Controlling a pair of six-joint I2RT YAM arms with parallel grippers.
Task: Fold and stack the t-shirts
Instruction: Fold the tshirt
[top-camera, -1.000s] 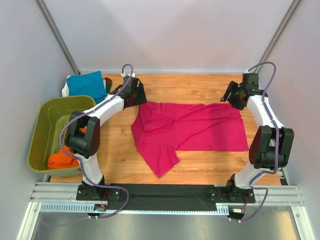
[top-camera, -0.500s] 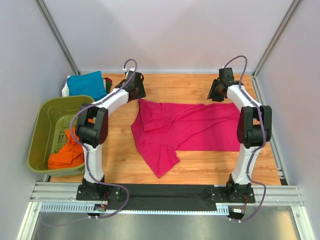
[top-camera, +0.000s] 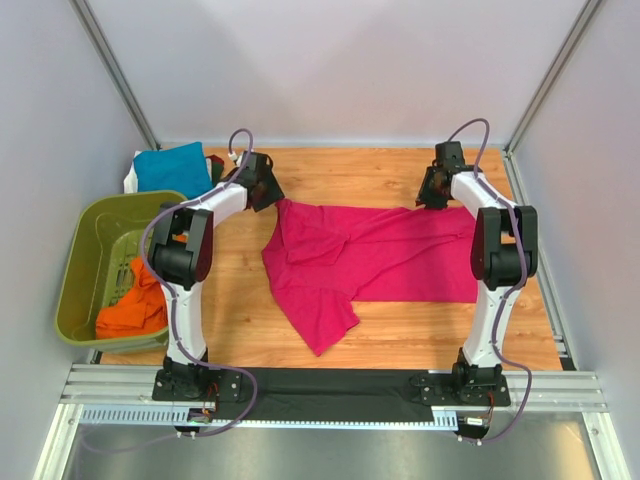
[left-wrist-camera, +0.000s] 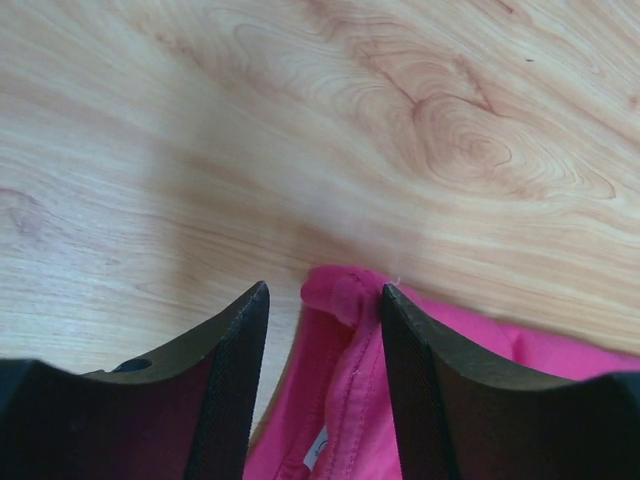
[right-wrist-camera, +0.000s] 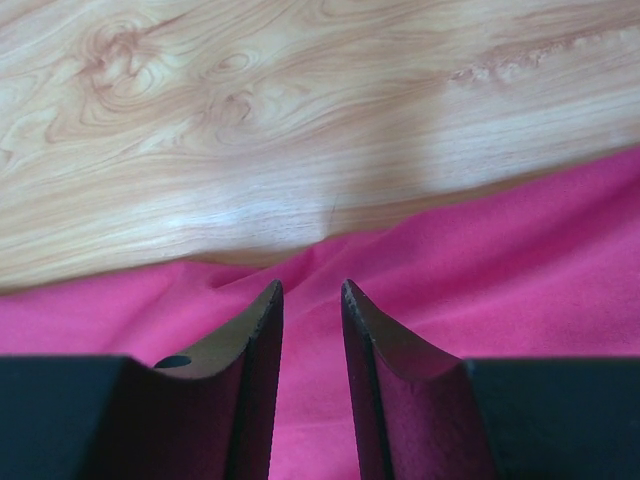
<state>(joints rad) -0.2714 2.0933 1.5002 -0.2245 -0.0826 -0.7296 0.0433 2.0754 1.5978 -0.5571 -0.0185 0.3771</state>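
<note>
Pink shirt (top-camera: 375, 255): is lying spread out and rumpled on the table, with one flap hanging toward the near edge.
Left gripper (left-wrist-camera: 322, 300): is hanging at the pink shirt's far left corner. Its fingers are standing partly open, and a bunched fold of that corner is sitting between them, close against one finger and not pinched.
Right gripper (right-wrist-camera: 311, 290): is hovering over the pink shirt's far right edge. Its fingers are parted by only a narrow gap and are gripping nothing, and pink cloth is showing below the gap.
Blue shirt (top-camera: 172, 165): is lying well apart from the pink shirt, beyond its far left corner.
Orange shirt (top-camera: 135, 305): is lying heaped in the basket, left of the pink shirt.
Basket (top-camera: 80, 250): is sitting well to the left of the pink shirt.
Table (top-camera: 400, 165): wooden, is showing its grain along the pink shirt's far edge.
</note>
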